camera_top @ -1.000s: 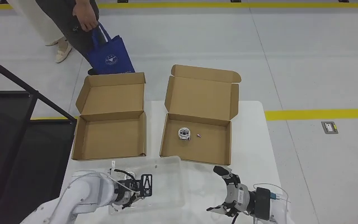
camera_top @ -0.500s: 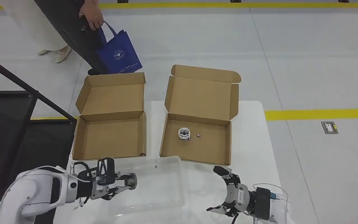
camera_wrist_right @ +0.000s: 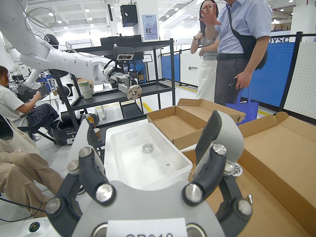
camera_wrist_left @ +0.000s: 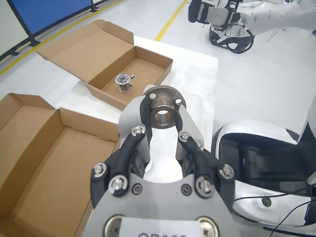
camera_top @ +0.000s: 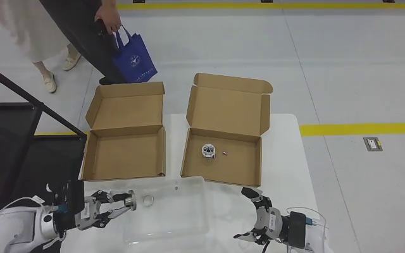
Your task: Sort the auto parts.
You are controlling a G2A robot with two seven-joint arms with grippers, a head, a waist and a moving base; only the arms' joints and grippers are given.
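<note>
Half through a carry, seemingly: grips flanged bushing (camera_wrist_left: 164, 96) in left pincer (camera_wrist_left: 162, 115), right pincer (camera_wrist_right: 151, 124) wide open, empty. Calls next for release over empty cardboard box (camera_top: 123, 155).

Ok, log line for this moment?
left gripper shut on flanged bushing | right gripper open | ring in clear bin | round part in cardboard box
</note>
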